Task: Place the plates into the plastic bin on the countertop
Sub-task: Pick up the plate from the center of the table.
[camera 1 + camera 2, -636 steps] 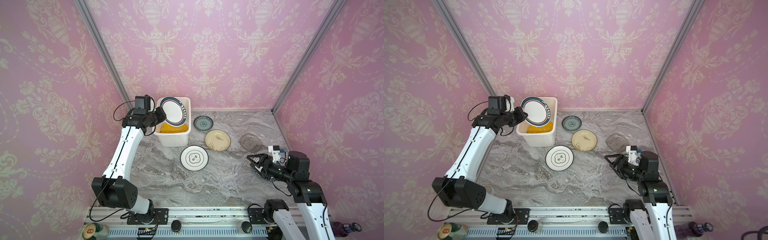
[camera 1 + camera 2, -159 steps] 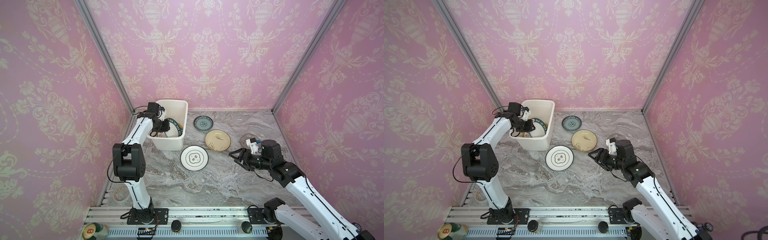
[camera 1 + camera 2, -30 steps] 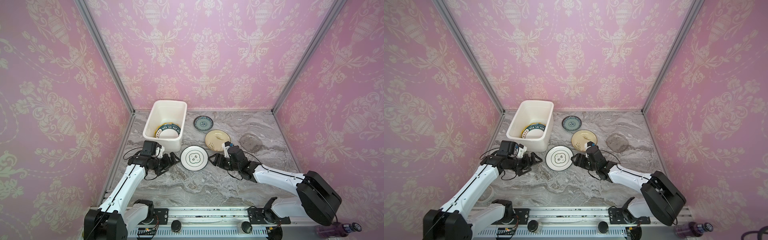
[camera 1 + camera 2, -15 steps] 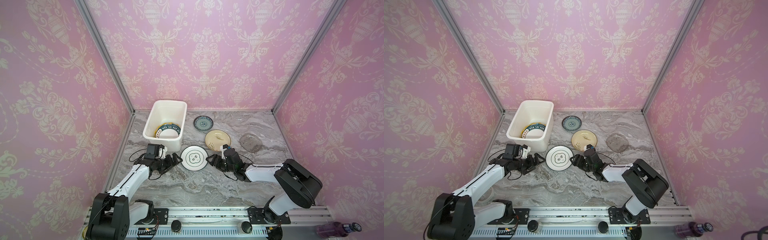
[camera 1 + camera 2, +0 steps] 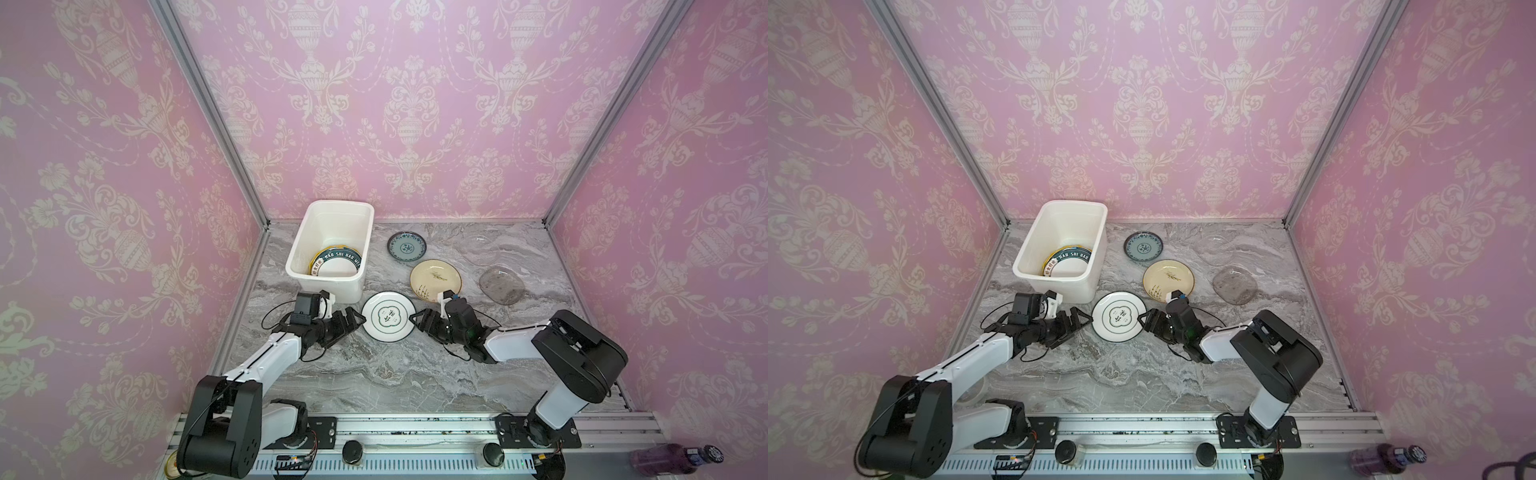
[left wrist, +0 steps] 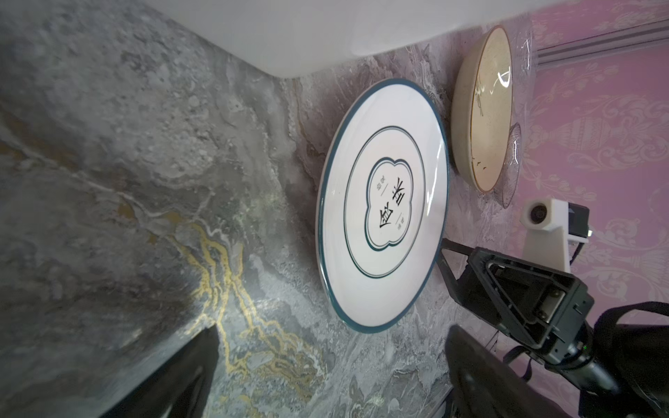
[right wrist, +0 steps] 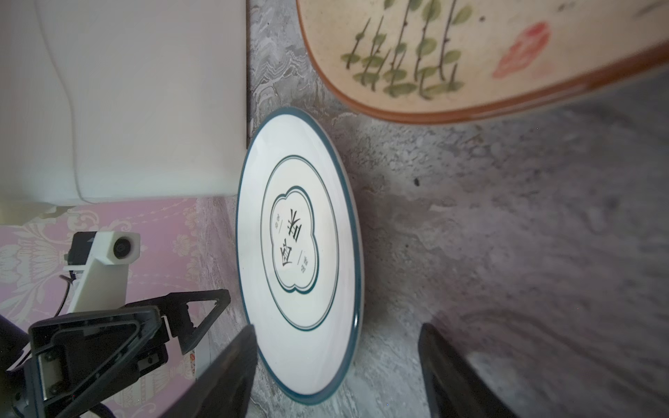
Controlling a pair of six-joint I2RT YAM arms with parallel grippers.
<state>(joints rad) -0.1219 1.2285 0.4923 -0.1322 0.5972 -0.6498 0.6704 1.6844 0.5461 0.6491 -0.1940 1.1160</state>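
While the white plate [image 5: 388,316] with the dark rim is lying flat on the desk [image 5: 395,374], just in front of the plastic bin [image 5: 332,289], I am holding my left hand [image 5: 355,324] and my right hand [image 5: 417,323] at its opposite edges, both spread wide and gripping nothing. Stacked plates [image 5: 337,266] are sitting inside the bin. The cream plate [image 5: 436,279], the teal plate [image 5: 407,247] and the smoky glass plate [image 5: 500,284] are lying on the desk beyond my right hand.

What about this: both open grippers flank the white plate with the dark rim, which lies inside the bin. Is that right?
Not quite. The white plate lies on the countertop, outside the bin, as both top views show. The open left gripper and right gripper do flank it.
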